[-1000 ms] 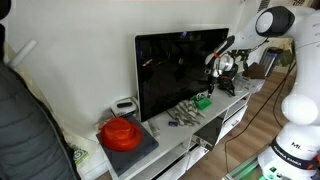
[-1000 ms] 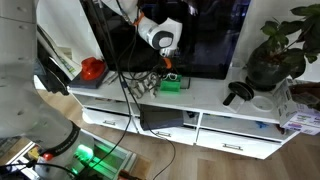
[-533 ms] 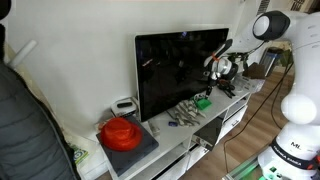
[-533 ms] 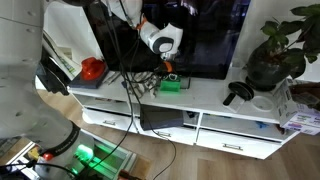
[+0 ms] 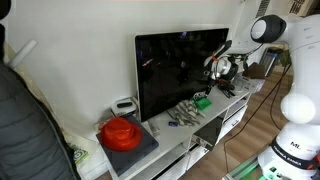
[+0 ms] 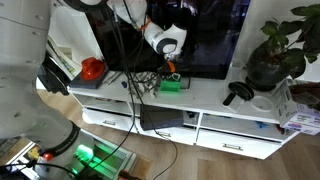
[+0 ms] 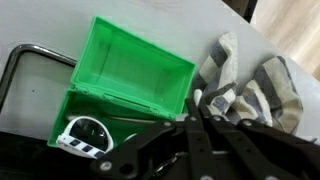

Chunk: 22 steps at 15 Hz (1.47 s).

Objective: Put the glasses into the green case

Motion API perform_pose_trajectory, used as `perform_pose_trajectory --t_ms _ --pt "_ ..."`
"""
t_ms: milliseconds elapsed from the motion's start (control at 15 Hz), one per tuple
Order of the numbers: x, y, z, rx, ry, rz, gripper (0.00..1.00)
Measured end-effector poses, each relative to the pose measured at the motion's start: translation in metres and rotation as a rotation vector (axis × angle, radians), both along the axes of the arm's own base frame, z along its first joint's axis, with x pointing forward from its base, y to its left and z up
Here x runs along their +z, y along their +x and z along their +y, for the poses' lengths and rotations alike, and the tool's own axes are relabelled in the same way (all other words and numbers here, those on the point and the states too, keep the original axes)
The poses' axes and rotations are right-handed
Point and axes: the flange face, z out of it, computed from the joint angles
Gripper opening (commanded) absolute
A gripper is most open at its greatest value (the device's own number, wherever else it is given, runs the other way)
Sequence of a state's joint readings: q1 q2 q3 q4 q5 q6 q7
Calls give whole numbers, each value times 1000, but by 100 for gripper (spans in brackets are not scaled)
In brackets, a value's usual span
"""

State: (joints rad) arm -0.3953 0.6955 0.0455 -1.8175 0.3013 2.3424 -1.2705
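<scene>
Near the green case (image 7: 130,70), my gripper (image 7: 196,108) has its fingers together with a small, thin white thing held, and if I bump it the glasses (image 7: 85,135) may tip out.

Bright green for the case (image 7: 125,75), inside and out; white frame with dark lenses for the glasses (image 7: 85,135); grey-and-white stripes on the cloth (image 7: 250,85); black for the gripper (image 7: 195,122) and the screen (image 5: 180,70) along the tabletop's back edge; red for the round hat-like thing (image 5: 120,132) at the opposite end from the case; white for the tabletop (image 6: 212,97).
</scene>
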Motion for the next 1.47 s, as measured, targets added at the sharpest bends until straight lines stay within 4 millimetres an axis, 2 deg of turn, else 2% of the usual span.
perform_pose_trajectory --t_ms 133,467,667,800,1067,1467 --pt "-5 1 -1 -2 2 4 33" --pt "-11 0 1 6 22 32 67" --pt "-3 -3 3 19 45 64 88" --pt "10 -7 0 31 54 91 99" --pt "48 -22 -17 45 18 123 100" --pt "97 -67 -21 -98 -40 136 100"
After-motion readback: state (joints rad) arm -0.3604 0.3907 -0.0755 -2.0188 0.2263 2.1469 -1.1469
